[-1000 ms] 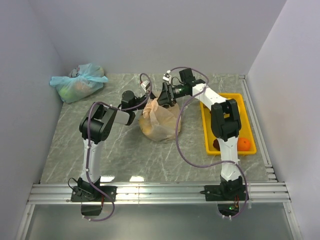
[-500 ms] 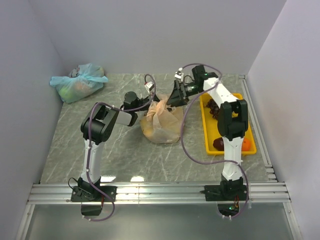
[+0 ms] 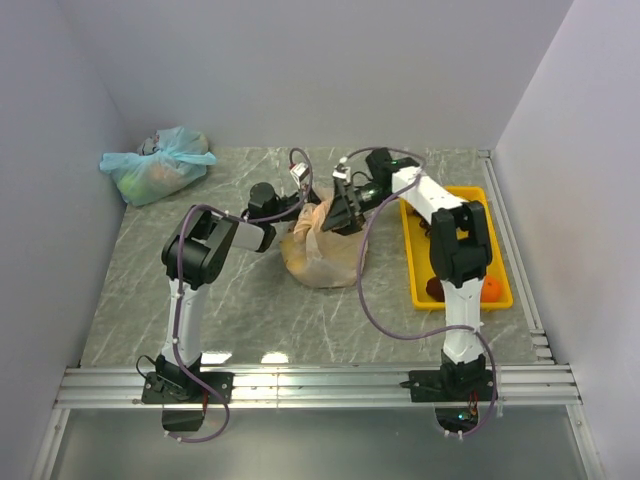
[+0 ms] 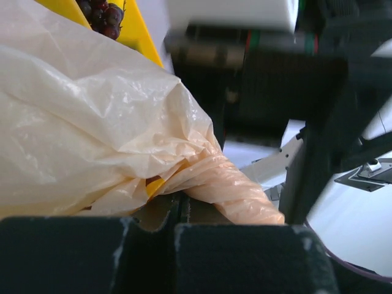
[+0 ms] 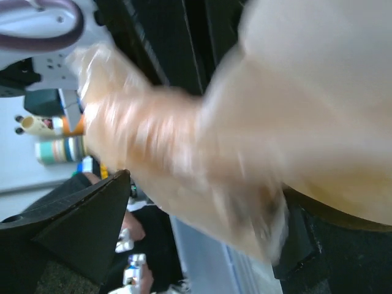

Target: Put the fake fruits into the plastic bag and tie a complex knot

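Note:
The peach plastic bag [image 3: 322, 248] sits mid-table, bulging with fruit that I cannot see through it. My left gripper [image 3: 303, 199] is shut on a twisted handle [image 4: 236, 188] at the bag's top, its jaws pressed together [image 4: 182, 211]. My right gripper [image 3: 340, 210] is at the bag's top from the right. In the blurred right wrist view its fingers [image 5: 79, 226] stand wide apart with the bunched peach handle [image 5: 184, 147] between them. No finished knot shows. An orange [image 3: 487, 288], a maroon fruit [image 3: 433, 288] and grapes [image 3: 425, 222] lie in the yellow tray [image 3: 410, 262].
A tied pale blue-green bag [image 3: 157, 165] lies at the back left by the wall. The yellow tray runs along the right side, and its edge and the grapes [image 4: 103, 13] also show in the left wrist view. Walls close the back and both sides.
My right gripper pulled away to the back right, then swung back left and toward the front at the bag's top. The left gripper kept hold of the handle, and the bag shifted slightly.

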Tool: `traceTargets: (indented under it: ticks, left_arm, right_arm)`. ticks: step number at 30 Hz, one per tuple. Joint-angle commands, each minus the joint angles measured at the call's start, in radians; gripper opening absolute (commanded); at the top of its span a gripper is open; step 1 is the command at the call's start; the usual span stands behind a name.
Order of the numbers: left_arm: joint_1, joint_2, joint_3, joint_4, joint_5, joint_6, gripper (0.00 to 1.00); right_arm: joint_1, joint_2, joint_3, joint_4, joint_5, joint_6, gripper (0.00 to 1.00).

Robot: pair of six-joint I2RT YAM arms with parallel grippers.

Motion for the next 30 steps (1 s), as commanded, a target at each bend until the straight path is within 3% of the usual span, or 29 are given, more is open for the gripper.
traceTargets:
  ticks: [1, 4, 8, 9, 12, 13, 20, 23, 24, 25, 27, 28, 30]
  left_arm:
    - [-0.013, -0.049, 0.045, 0.030, -0.023, 0.006, 0.00]
    - [-0.012, -0.052, 0.049, 0.047, -0.014, -0.001, 0.00]
    - [0.011, -0.106, 0.055, -0.029, 0.018, 0.046, 0.00]
    - [0.022, -0.114, 0.074, -0.054, 0.043, 0.086, 0.00]
    - [0.028, -0.143, 0.074, -0.138, 0.106, 0.155, 0.00]
    - [0.028, -0.149, 0.069, -0.159, 0.112, 0.170, 0.00]
    - [0.007, -0.076, 0.091, -0.256, 0.147, 0.266, 0.01]
    - [0.007, -0.016, 0.088, -0.105, 0.126, 0.157, 0.00]
    - [0.005, -0.005, 0.095, -0.088, 0.121, 0.147, 0.00]
    - [0.004, 0.012, 0.103, -0.088, 0.115, 0.144, 0.01]
    - [0.002, 0.021, 0.124, -0.093, 0.110, 0.146, 0.00]
    - [0.001, 0.027, 0.131, -0.094, 0.106, 0.144, 0.00]
    - [0.001, 0.035, 0.143, -0.079, 0.103, 0.120, 0.00]
  right_arm:
    - [0.054, -0.001, -0.061, 0.241, -0.028, 0.182, 0.89]
    - [0.075, 0.010, -0.058, 0.530, -0.011, 0.348, 0.88]
    - [0.095, 0.091, 0.097, 0.654, -0.054, 0.422, 0.85]
    - [0.097, 0.084, 0.100, 0.770, -0.063, 0.446, 0.85]
    - [0.103, 0.010, -0.028, 1.080, -0.083, 0.667, 0.90]
    - [0.103, -0.002, -0.129, 1.339, -0.084, 0.822, 0.92]
    - [0.097, 0.035, -0.383, 1.918, -0.103, 1.193, 0.98]
    - [0.051, -0.007, -0.427, 1.864, -0.118, 1.183, 0.98]
    - [0.013, -0.028, -0.414, 1.639, -0.113, 1.115, 0.98]
    - [-0.004, -0.050, -0.380, 1.433, -0.092, 0.844, 0.98]
    - [-0.030, -0.076, -0.256, 0.935, -0.028, 0.455, 0.98]
    - [-0.035, -0.071, -0.125, 0.560, 0.054, 0.181, 0.99]
    - [-0.038, -0.051, -0.047, 0.365, 0.133, 0.083, 0.98]
